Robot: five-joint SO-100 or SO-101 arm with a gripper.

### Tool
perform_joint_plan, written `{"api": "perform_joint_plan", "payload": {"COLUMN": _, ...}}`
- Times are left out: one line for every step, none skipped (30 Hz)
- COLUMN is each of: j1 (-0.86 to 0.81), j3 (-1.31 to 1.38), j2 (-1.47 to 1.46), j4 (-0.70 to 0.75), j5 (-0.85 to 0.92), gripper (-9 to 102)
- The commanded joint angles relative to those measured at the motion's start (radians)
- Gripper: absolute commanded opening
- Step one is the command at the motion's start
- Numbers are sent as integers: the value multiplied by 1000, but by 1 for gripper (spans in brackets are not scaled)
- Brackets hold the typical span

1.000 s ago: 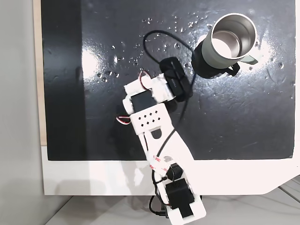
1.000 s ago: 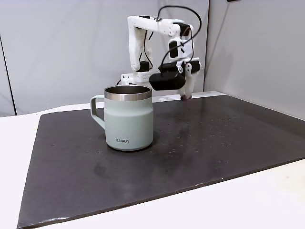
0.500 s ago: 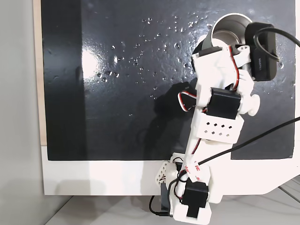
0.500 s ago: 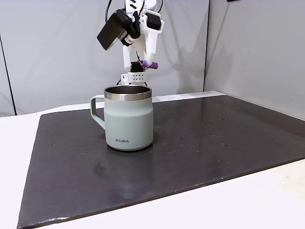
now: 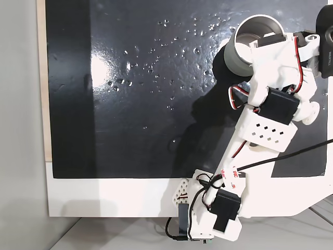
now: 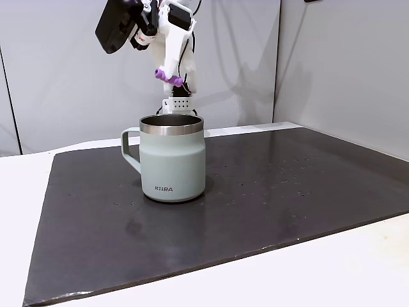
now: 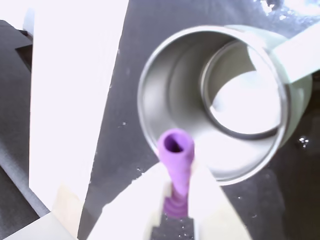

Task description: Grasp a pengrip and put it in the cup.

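The gripper (image 7: 176, 210) pinches the pengrip (image 7: 175, 165) high over the cup (image 7: 220, 100). Next it should open and drop it in.

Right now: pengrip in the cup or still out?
Out. The pengrip is clamped in the gripper, held above the cup; the cup's steel inside looks empty in the wrist view.
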State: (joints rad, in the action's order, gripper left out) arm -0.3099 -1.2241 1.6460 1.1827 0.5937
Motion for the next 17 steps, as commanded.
{"api": "perform_joint_plan", "payload": {"j1": -5, "j3": 58, "j2": 17, "j4": -29, "j5": 3, "gripper": 14}}
{"api": "perform_joint_plan", "payload": {"j1": -3, "j3": 57, "j2": 20, "j4": -23, "j5": -2, "gripper": 24}}
{"api": "perform_joint_plan", "payload": {"j1": 0, "j3": 57, "j2": 20, "j4": -15, "j5": 0, "gripper": 30}}
{"api": "perform_joint_plan", "payload": {"j1": 3, "j3": 55, "j2": 20, "j4": -12, "j5": 2, "gripper": 33}}
{"api": "perform_joint_plan", "payload": {"j1": 3, "j3": 55, "j2": 18, "j4": -11, "j5": -2, "gripper": 35}}
{"api": "perform_joint_plan", "payload": {"j1": 3, "j3": 55, "j2": 15, "j4": -9, "j5": -5, "gripper": 35}}
{"api": "perform_joint_plan", "payload": {"j1": 5, "j3": 55, "j2": 15, "j4": -8, "j5": -5, "gripper": 34}}
{"api": "perform_joint_plan", "payload": {"j1": 5, "j3": 57, "j2": 15, "j4": -5, "j5": -5, "gripper": 34}}
{"api": "perform_joint_plan", "payload": {"j1": 5, "j3": 58, "j2": 15, "j4": -3, "j5": -8, "gripper": 34}}
{"api": "perform_joint_plan", "payload": {"j1": 5, "j3": 61, "j2": 15, "j4": 0, "j5": -11, "gripper": 34}}
{"api": "perform_joint_plan", "payload": {"j1": 5, "j3": 63, "j2": 15, "j4": 2, "j5": -11, "gripper": 34}}
{"api": "perform_joint_plan", "payload": {"j1": 5, "j3": 63, "j2": 15, "j4": 3, "j5": -11, "gripper": 34}}
{"api": "perform_joint_plan", "payload": {"j1": 5, "j3": 63, "j2": 15, "j4": 5, "j5": -12, "gripper": 34}}
{"api": "perform_joint_plan", "payload": {"j1": 5, "j3": 63, "j2": 15, "j4": 5, "j5": -12, "gripper": 34}}
{"api": "perform_joint_plan", "payload": {"j1": 5, "j3": 63, "j2": 15, "j4": 5, "j5": -12, "gripper": 34}}
{"api": "perform_joint_plan", "payload": {"j1": 5, "j3": 63, "j2": 15, "j4": 5, "j5": -12, "gripper": 34}}
{"api": "perform_joint_plan", "payload": {"j1": 5, "j3": 63, "j2": 15, "j4": 5, "j5": -12, "gripper": 34}}
